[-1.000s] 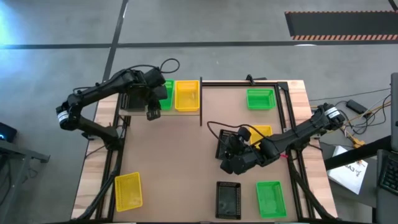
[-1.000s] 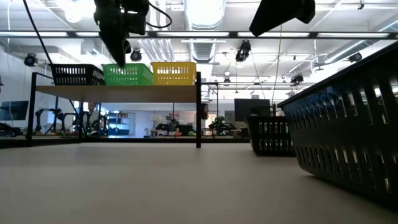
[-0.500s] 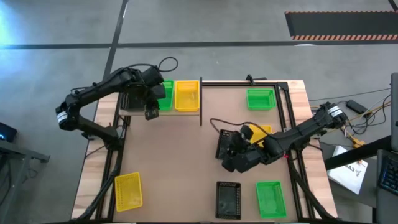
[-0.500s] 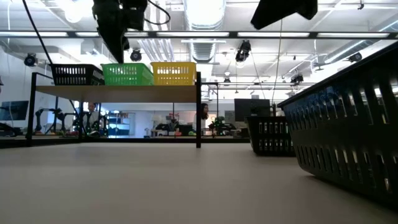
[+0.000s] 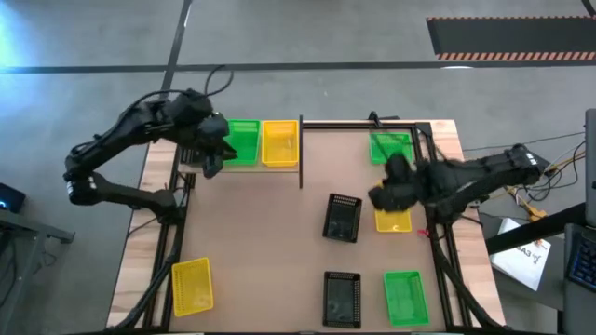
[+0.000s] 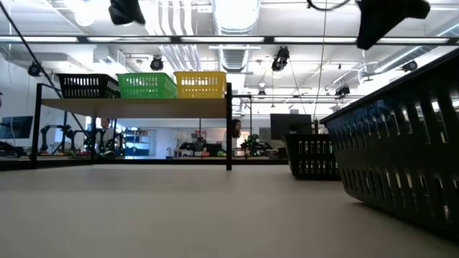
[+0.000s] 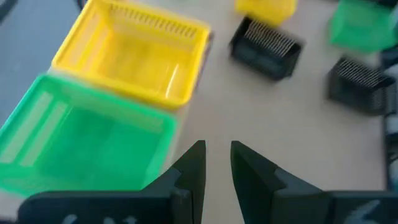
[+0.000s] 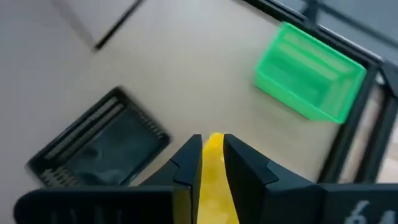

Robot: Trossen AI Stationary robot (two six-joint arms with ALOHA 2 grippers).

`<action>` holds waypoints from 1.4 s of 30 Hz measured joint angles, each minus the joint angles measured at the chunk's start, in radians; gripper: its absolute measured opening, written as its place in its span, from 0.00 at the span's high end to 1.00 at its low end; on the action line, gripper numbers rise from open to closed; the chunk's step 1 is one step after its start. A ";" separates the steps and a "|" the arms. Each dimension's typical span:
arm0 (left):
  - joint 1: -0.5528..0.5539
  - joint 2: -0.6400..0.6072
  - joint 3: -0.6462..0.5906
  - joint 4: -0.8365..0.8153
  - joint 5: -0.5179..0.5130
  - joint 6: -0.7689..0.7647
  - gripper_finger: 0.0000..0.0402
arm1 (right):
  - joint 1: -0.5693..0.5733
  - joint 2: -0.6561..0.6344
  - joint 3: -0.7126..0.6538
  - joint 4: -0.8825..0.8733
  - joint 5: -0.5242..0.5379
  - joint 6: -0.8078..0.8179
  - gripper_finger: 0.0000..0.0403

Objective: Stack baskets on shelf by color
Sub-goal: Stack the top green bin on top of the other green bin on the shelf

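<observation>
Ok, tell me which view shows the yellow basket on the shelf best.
The left wrist view: the yellow basket is large in it, open and empty. The high view shows it small beside the green basket; the low view shows only its side; the right wrist view misses it.

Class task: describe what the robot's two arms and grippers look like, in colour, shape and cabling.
Both arms are dark, jointed links. The left gripper and the right gripper each end in two black, wedge-shaped fingers narrowing to the tips. In the high view a thin black cable loops above the left arm, and the right arm has a pale band near its elbow.
</observation>
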 joint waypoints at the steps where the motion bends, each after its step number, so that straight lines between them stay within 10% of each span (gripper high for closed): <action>1: -0.021 -0.017 -0.011 0.030 0.002 -0.029 0.86 | -0.042 -0.009 -0.002 0.003 -0.006 -0.028 0.85; 10: -0.285 -0.165 -0.234 0.452 -0.031 -0.303 0.86 | -0.574 0.029 -0.030 0.165 -0.154 -0.466 0.83; 17: -0.455 -0.169 -0.398 0.665 -0.098 -0.448 0.86 | -0.878 0.173 -0.080 0.347 -0.336 -0.670 0.62; 28: -0.514 -0.128 -0.413 0.677 -0.126 -0.506 0.86 | -0.921 0.426 -0.144 0.511 -0.364 -0.736 0.51; 42: -0.514 -0.142 -0.412 0.680 -0.144 -0.503 0.86 | -0.894 0.450 -0.179 0.577 -0.365 -0.844 0.95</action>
